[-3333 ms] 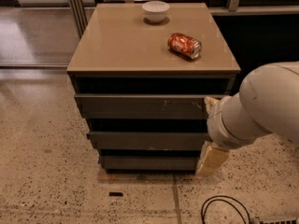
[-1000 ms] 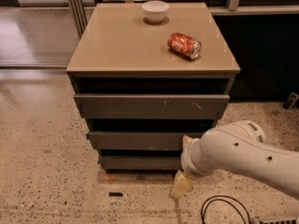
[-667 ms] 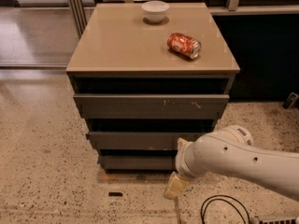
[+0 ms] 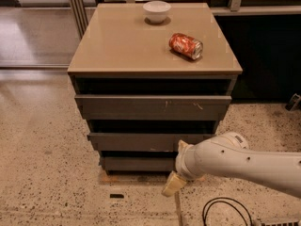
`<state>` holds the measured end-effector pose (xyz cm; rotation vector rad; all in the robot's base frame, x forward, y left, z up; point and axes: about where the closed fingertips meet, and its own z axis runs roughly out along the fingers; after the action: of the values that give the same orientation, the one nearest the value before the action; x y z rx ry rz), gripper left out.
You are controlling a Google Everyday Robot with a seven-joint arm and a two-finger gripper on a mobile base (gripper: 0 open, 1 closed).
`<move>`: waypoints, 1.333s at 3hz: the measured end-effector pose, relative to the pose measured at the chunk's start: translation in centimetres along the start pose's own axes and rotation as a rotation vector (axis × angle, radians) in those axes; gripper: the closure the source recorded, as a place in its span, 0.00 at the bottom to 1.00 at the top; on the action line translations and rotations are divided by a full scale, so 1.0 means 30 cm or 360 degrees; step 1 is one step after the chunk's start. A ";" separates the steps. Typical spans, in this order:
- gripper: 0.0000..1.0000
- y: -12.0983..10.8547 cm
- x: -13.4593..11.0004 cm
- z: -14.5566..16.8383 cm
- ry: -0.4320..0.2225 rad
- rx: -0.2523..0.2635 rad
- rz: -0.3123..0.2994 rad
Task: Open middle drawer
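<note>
The middle drawer (image 4: 136, 141) is a flat dark-grey front with no handle, set between the scratched top front (image 4: 153, 107) and the narrow bottom front (image 4: 136, 164). All three fronts sit about flush with each other, none pulled out. My gripper (image 4: 171, 185) is at the end of the white arm (image 4: 235, 164), which reaches in from the right. It hangs low near the floor, in front of the bottom drawer's right end and below the middle drawer. The arm covers the right ends of the middle and bottom fronts.
A white bowl (image 4: 156, 11) and a red can (image 4: 186, 45) lying on its side sit on the tan cabinet top (image 4: 122, 46). A black cable (image 4: 225, 213) and a small dark object (image 4: 116, 196) lie on the speckled floor. A dark unit (image 4: 268, 55) stands to the right.
The arm has swung down and to the left, from beside the drawers' right edge to in front of their lower right corner. The drawers have not moved.
</note>
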<state>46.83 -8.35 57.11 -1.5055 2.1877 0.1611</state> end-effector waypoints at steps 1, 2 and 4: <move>0.00 0.000 0.000 0.000 0.0000 0.0000 0.0000; 0.00 -0.016 0.002 0.056 -0.0030 -0.0022 0.0018; 0.00 -0.165 0.056 0.352 0.0034 0.0068 0.0089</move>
<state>54.18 -7.97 47.91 -1.4299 2.2369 0.1162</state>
